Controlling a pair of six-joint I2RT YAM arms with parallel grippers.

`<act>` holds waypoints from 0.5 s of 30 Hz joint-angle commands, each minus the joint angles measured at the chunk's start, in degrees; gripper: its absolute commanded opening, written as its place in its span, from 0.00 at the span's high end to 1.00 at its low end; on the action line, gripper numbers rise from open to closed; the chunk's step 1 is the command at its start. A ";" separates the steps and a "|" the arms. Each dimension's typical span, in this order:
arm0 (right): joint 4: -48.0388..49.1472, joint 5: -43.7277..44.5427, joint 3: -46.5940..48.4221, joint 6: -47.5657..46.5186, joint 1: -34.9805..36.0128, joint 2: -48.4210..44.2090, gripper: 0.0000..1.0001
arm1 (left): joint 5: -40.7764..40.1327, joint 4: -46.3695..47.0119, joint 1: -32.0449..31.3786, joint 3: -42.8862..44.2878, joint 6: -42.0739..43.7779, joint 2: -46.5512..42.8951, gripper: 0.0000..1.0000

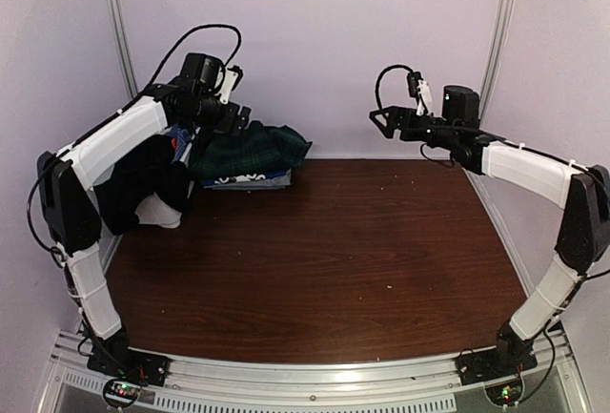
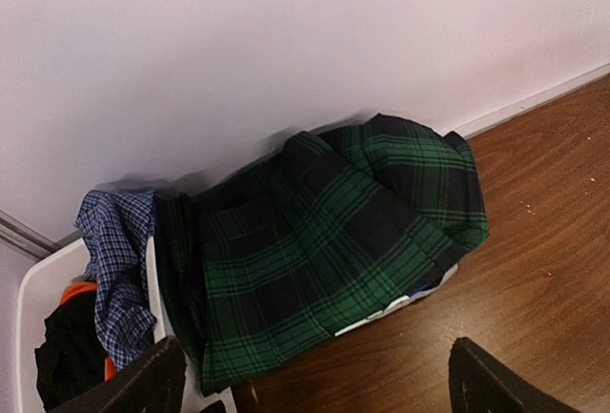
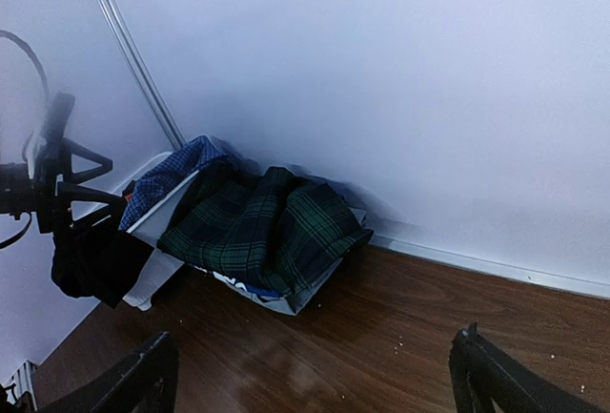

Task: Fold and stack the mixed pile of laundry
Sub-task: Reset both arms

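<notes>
The dark green tartan skirt (image 1: 250,151) lies at the far left of the counter (image 1: 324,251), close against the back wall (image 1: 315,31). Seen from above, its long axis runs left to right along that wall. In the left wrist view it slants from lower left to upper right, with the rumpled, folded-over end toward the right. The skirt is spread over a flat blue-and-white piece (image 1: 243,180), of which only a thin edge shows at the near side. Its left end rests against the side of the white basket (image 1: 160,211).

A blue checked shirt (image 2: 119,260) hangs over the basket's rim beside the skirt. An orange piece (image 2: 76,291) and a black garment (image 1: 143,184) sit in the basket, and the black one spills over its near side.

The left hand (image 1: 232,115) hovers above the skirt, its fingers spread wide and holding nothing. The right hand (image 1: 381,119) is raised over the far right of the counter, well apart from the clothes, pointing left toward them, also wide and empty.
</notes>
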 commanded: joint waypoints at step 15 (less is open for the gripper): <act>-4.51 0.06 -37.89 1.38 -0.08 -20.92 0.00 | 7.48 21.85 -3.36 -61.16 -16.14 -28.55 0.02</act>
